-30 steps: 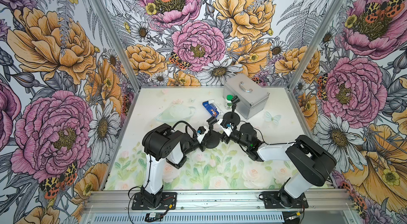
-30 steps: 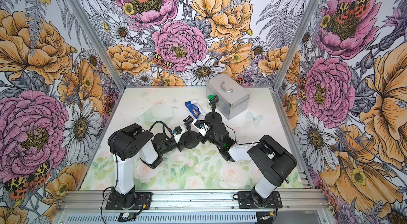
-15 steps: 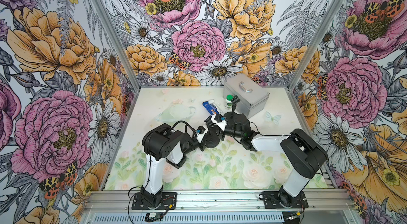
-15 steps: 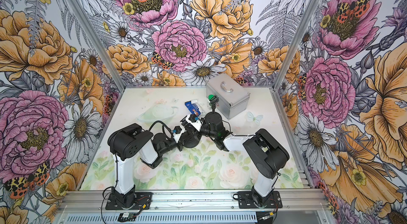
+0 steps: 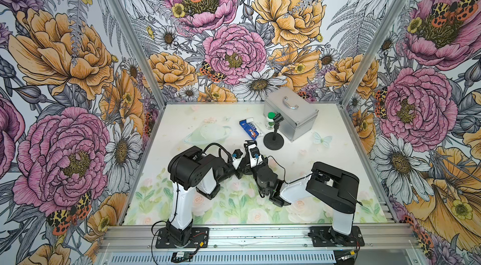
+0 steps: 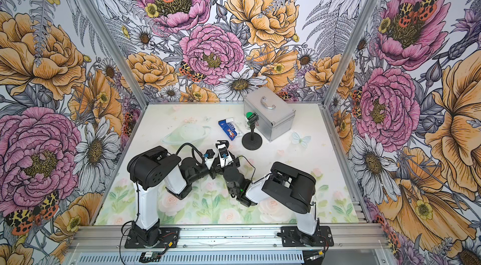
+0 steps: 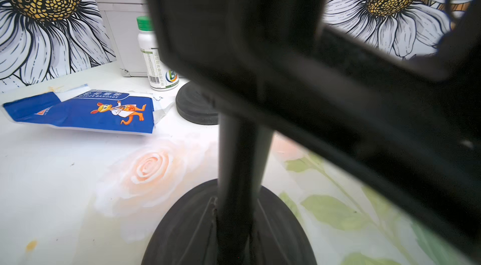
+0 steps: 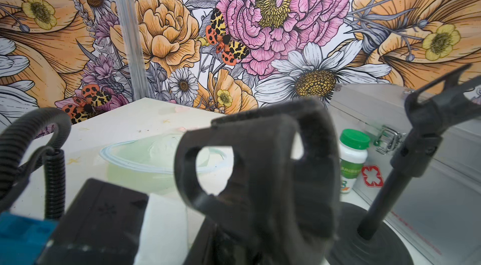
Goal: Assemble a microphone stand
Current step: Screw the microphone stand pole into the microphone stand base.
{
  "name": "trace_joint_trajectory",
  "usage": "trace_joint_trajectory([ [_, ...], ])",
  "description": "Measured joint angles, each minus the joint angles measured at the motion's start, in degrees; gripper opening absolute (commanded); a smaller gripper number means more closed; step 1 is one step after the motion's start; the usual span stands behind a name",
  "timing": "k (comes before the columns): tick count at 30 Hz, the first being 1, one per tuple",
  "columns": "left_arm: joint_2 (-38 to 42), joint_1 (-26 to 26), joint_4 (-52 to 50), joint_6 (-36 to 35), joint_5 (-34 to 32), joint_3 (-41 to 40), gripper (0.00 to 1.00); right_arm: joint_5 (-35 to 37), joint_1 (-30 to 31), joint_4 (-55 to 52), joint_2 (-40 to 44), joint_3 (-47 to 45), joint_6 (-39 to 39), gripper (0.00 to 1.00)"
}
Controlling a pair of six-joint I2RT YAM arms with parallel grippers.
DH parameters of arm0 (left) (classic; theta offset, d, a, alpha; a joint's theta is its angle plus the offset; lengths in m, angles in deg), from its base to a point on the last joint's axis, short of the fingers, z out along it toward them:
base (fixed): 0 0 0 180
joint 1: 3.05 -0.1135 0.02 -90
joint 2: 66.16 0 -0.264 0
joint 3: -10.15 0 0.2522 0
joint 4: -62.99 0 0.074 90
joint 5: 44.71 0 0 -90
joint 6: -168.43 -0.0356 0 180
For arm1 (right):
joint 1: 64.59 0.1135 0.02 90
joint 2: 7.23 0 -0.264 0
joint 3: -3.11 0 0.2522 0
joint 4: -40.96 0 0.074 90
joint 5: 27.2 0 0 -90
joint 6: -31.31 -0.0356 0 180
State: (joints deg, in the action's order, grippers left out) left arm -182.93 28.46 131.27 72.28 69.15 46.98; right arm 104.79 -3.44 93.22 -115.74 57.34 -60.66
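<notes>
- Stand base (image 7: 229, 227) lies flat near the middle of the surface (image 5: 338, 172), with its pole (image 7: 240, 151) upright; in both top views the two arms meet over it and hide most of it.
- Left fingers are closed; they lie under the right arm (image 5: 291, 190) in both top views, and the left wrist view shows the pole dead centre and close, but not the grip itself.
- Black clip (image 5: 250, 143) sits up at the pole's top end, just beyond the right fingers (image 5: 252, 148); it fills the middle of the right wrist view; I cannot tell whether those fingers are clamped on it or merely beside it.
- Second stand (image 5: 273, 138), with its clip on, stands apart toward the back edge, just in front of the silver case (image 5: 294, 117).
- Green-capped bottle (image 5: 270, 120) stands beside that stand; a blue bandage packet (image 5: 249, 128) lies flat near it.
</notes>
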Motion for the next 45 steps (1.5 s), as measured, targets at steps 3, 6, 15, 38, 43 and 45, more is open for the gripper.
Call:
trace_joint_trajectory([
  [3, 0.0, 0.2, 0.1, -0.2, 0.4, -0.2, 0.20, -5.5, -1.9, -0.3, 2.6, -2.9, 1.7, 0.48],
  [6, 0.0, 0.2, 0.1, -0.3, 0.3, -0.1, 0.20, -19.3, -7.1, -3.0, 8.4, -8.1, 4.3, 0.57],
  [15, 0.0, 0.2, 0.1, -0.2, 0.4, -0.1, 0.20, -58.9, -20.5, -13.2, 12.9, -10.1, 6.0, 0.61],
  [38, -0.1, 0.2, 0.0, 0.2, 0.1, -0.1, 0.20, -68.2, -23.9, -10.3, 8.0, -2.6, -1.1, 0.00],
  [43, -0.1, 0.1, 0.1, 0.1, 0.2, -0.2, 0.20, -27.5, -8.5, -3.7, 7.5, -6.1, -2.9, 0.00],
  [45, -0.1, 0.2, 0.1, -0.4, 0.4, -0.2, 0.20, -14.4, -4.2, -3.9, 6.4, -4.8, -3.7, 0.00],
])
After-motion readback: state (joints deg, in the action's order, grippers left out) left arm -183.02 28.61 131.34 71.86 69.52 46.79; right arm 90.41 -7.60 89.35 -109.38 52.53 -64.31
